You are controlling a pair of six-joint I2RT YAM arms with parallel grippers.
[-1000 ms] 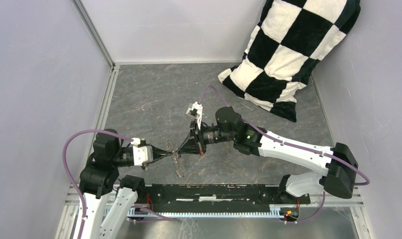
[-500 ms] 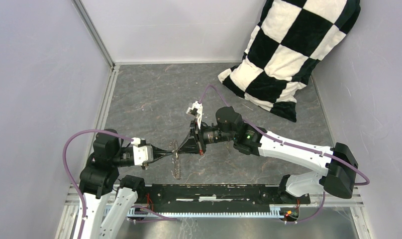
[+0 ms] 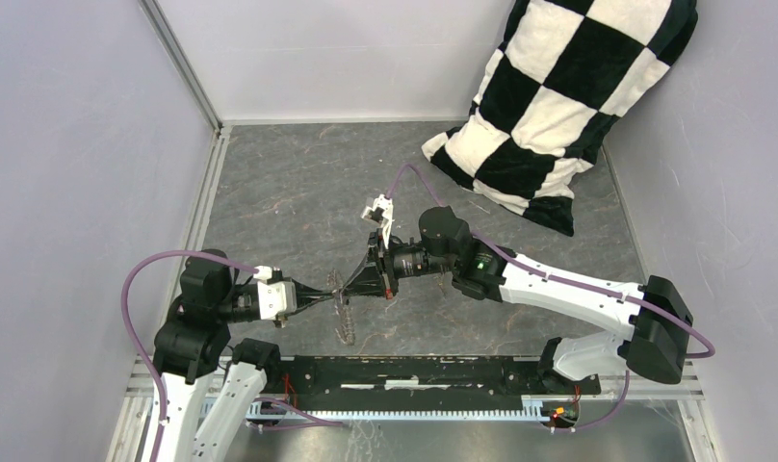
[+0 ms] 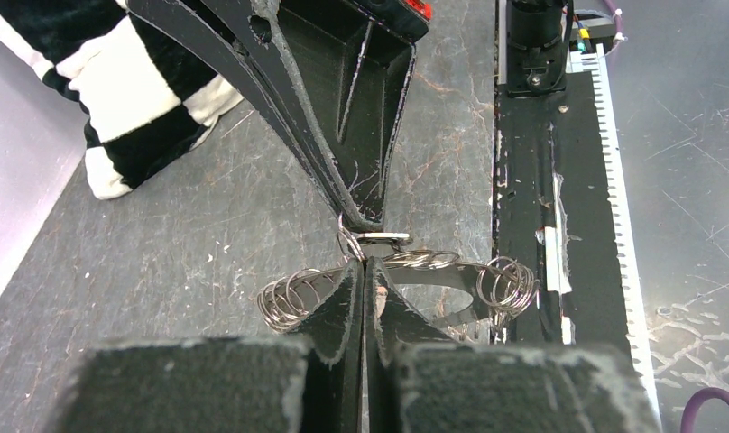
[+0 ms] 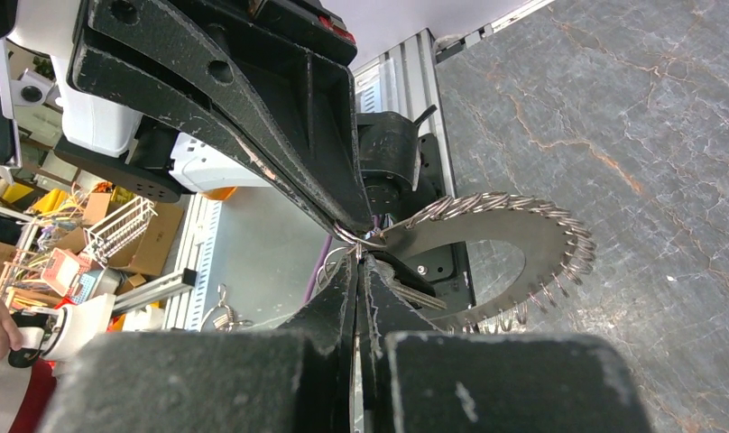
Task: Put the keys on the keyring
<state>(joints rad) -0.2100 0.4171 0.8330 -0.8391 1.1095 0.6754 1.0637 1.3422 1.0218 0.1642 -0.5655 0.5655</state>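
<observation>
A plump black-and-white chequered pillow (image 3: 558, 106) slumps in the far right corner of my grey, marble-veined worktop (image 3: 289, 183), propped against the pale lilac walls (image 3: 347, 58). Along the near edge a black mounting plate (image 3: 414, 371) lies beside a toothed aluminium rail (image 3: 414, 412). Past that edge I glimpse a white wire basket (image 5: 117, 230).

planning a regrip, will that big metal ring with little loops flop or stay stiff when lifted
The large flat round metal ring probably stays stiff: pinched at one edge, it holds its shape. Its small silvery wire loops dangle loosely, so they likely swing and snag.
</observation>
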